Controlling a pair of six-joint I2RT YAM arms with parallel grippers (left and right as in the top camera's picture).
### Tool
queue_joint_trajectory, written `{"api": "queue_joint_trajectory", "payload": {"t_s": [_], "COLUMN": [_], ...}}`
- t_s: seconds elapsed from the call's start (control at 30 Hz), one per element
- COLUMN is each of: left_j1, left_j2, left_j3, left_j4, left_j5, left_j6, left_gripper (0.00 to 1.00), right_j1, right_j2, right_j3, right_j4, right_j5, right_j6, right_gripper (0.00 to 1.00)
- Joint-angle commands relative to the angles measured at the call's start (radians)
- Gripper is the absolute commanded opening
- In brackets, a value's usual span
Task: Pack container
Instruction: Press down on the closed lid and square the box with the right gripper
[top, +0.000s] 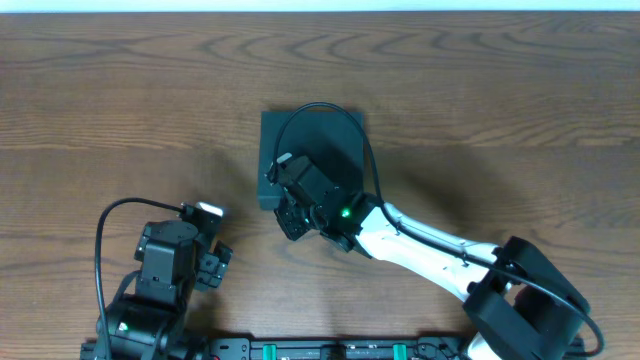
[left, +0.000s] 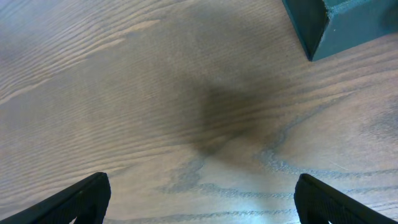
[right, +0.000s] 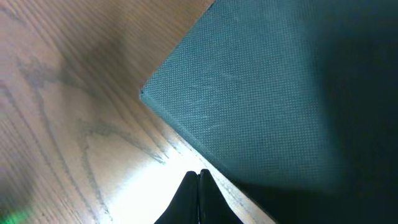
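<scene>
The desk (top: 120, 100) fills nearly the whole overhead view, a brown wood-grain surface with long wavy streaks and a dull sheen. Just left of centre in the upper half of that view sits the container (top: 320, 135), a square, shallow, dark teal-black box with sharp corners and a matte face. In the right wrist view its top is flat and covered in a fine grid-like weave, with a few faint scuffs. One corner points toward the left of the frame.

The right arm (top: 430, 250), with its white shell and black joints, reaches in from the lower right corner of the overhead view. Its head hangs over the lower left part of the container, and a black cable loops above the box. The right end effector (right: 199, 183) is pinched fully together with nothing between its black fingers. It sits over a bright strip of desk just beside the container's edge, and I cannot tell whether it touches the box.

The left arm (top: 165, 270) is folded at the lower left, well apart from the container. The left end effector (left: 202, 199) is spread wide and holds nothing, and only bare wood shows between its two dark fingertips (left: 87, 196).
</scene>
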Motion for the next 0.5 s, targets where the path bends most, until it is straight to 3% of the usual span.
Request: {"api": "queue_joint_trajectory", "payload": {"t_s": [0.0, 0.47], "left_j1": [0.006, 0.006], "left_j2": [-0.003, -0.003], "left_j3": [0.000, 0.000], "left_j4": [-0.001, -0.001], "left_j5": [-0.014, -0.014], "left_j6": [0.011, 0.011], "left_gripper": [0.95, 0.95], "right_j1": [-0.008, -0.027], "right_j2": [0.019, 0.019], "right_j3": [0.010, 0.009], "right_j4": [0.007, -0.012], "right_j5": [0.075, 0.334], "right_j6": [0.043, 0.009], "right_gripper": [0.02, 0.02]}}
